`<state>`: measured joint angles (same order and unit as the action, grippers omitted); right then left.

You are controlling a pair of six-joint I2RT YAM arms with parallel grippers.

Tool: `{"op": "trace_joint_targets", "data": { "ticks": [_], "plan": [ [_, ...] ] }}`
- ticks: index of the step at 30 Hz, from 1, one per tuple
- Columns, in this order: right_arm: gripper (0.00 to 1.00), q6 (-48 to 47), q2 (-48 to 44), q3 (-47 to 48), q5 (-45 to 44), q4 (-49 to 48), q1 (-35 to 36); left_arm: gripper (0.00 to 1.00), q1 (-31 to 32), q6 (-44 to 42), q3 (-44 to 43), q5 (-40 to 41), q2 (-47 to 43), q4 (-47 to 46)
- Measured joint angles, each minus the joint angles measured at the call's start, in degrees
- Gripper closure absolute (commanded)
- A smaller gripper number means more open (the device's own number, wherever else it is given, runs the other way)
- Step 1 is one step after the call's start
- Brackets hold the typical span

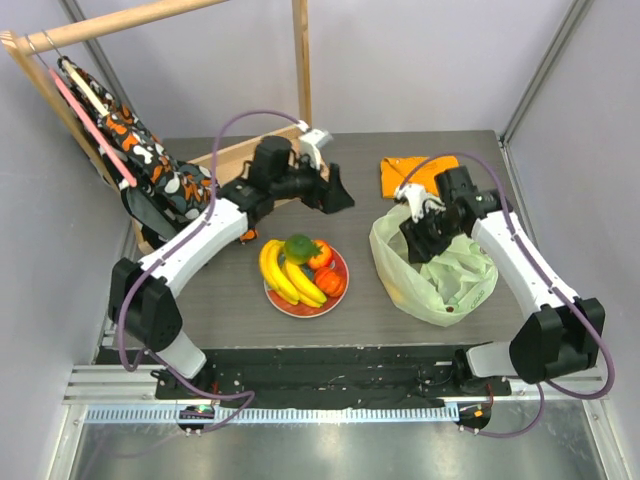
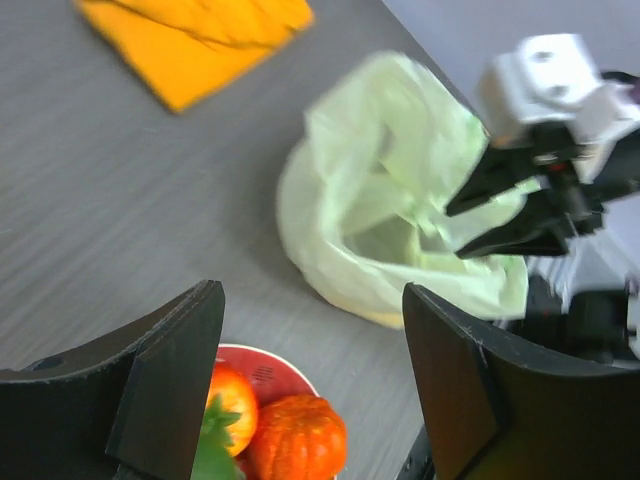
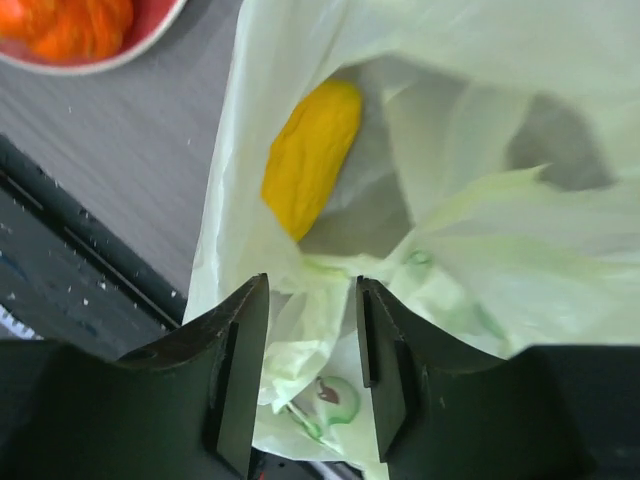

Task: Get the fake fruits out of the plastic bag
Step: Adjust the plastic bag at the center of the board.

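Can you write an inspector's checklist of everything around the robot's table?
Surface: dark grey wood-grain table, flat.
Job's things: thin pale green plastic bag, open, a bumpy yellow fake fruit inside; glossy yellow bananas and round orange-red fruits on the round red plate.
Clutter: flat folded orange cloth behind the bag.
Claws: left claw open, empty; right claw in the bag's mouth, jaws apart, plastic between them.
Cables: purple cables, looping loose.
Surroundings: orange, black and white patterned fabric hanging from a wooden rail; pale walls.
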<state>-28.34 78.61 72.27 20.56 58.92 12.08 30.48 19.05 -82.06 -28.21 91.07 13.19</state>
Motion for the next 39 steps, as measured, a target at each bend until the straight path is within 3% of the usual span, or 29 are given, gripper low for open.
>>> {"op": "trace_joint_targets", "data": {
  "ticks": [5, 11, 21, 22, 25, 26, 28, 39],
  "plan": [
    [0.57, 0.17, -1.75, -8.35, -0.42, -0.59, -0.02, 0.23, 8.76, -8.61, -0.07, -3.91, 2.64, 1.20],
    [0.59, -0.50, -0.66, -9.29, 4.74, -0.09, -7.76, 0.19, 17.40, -25.97, -4.04, -9.60, 6.75, 5.25],
    [0.62, -4.81, 14.47, -6.01, 15.58, 6.34, -16.61, 0.18, 26.23, -51.91, -15.85, -9.97, 20.06, 10.56],
    [0.62, -4.85, 15.32, -5.81, 16.15, 6.67, -16.98, 0.21, 27.34, -54.23, -16.55, -9.27, 21.59, 11.54],
    [0.62, -5.01, 16.44, -5.05, 17.31, 7.08, -17.59, 0.55, 30.49, -60.06, -16.96, -6.34, 24.92, 15.32],
    [0.63, -5.03, 16.41, -4.76, 17.55, 7.13, -17.75, 0.79, 31.23, -61.31, -16.96, -5.46, 25.83, 16.72],
    [0.66, -5.03, 16.41, -4.02, 17.70, 7.15, -17.81, 1.00, 32.76, -62.93, -16.72, -4.22, 26.75, 19.34],
    [0.68, 0.04, 11.19, -8.26, 7.85, -2.16, -17.79, 1.00, 32.22, -63.23, -1.64, -2.80, 15.74, 24.46]
  ]
}}
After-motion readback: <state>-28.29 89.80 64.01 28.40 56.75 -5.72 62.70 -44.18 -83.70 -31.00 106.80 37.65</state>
